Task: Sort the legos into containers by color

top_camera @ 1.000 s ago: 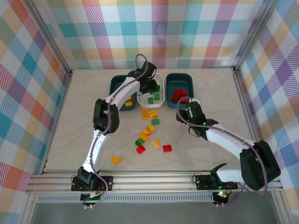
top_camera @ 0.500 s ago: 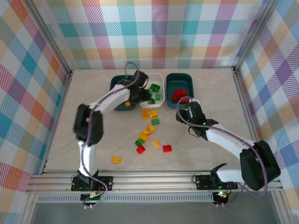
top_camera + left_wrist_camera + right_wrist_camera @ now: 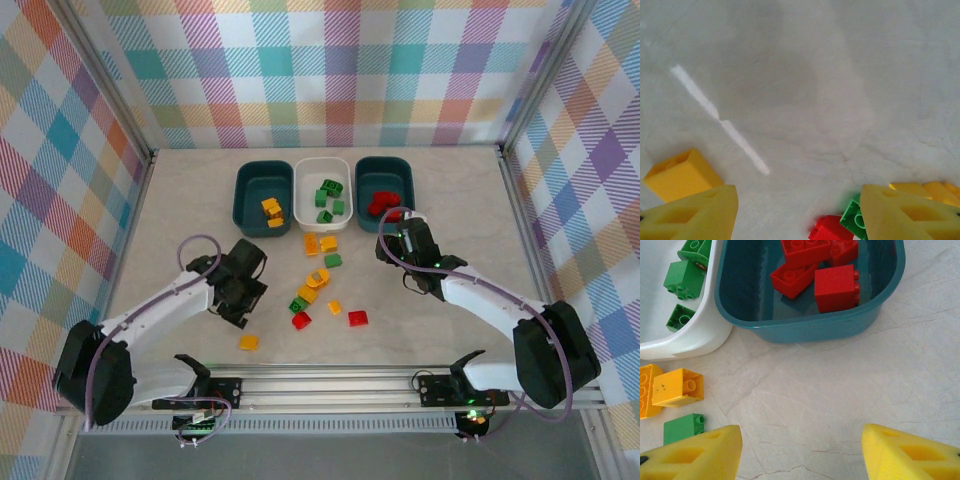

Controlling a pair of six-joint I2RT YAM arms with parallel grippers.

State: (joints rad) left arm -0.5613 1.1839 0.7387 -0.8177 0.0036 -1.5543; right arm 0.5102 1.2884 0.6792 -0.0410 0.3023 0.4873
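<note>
Above the table, the overhead camera catches a sort half finished: yellow bricks (image 3: 271, 210) in the left teal tub (image 3: 243, 190), green bricks (image 3: 328, 195) in the white tub (image 3: 300, 200), red bricks (image 3: 381, 205) in the right teal tub (image 3: 405, 180). A scatter of loose legos (image 3: 312, 285) lies mid-table (image 3: 480, 220) in front of the tubs. Your left gripper (image 3: 236, 308) sits low near a lone yellow brick (image 3: 248, 342), and your right gripper (image 3: 393, 225) is just in front of the right teal tub.

At the left wrist, the left gripper (image 3: 798, 200) has its jaws apart with nothing between them. The lone yellow brick (image 3: 680, 175) lies just beside the left finger. A red brick (image 3: 829, 229) and a green brick (image 3: 854, 217) touch each other near the right finger.

At the right wrist, the right gripper (image 3: 800, 440) is likewise spread and empty, facing the right teal tub (image 3: 810, 327) and its red bricks (image 3: 836, 287). The white tub (image 3: 695, 340) stands against that tub's left side. A yellow-orange brick (image 3: 679, 386) and a small green brick (image 3: 684, 430) wait on the table by the left finger.

Expect these bricks to be light, rigid and slick — they should not crush, but a glancing touch could send one skating across the smooth top. Take each across two flat side walls, squarely and low on the body, not by its studs or corners.
</note>
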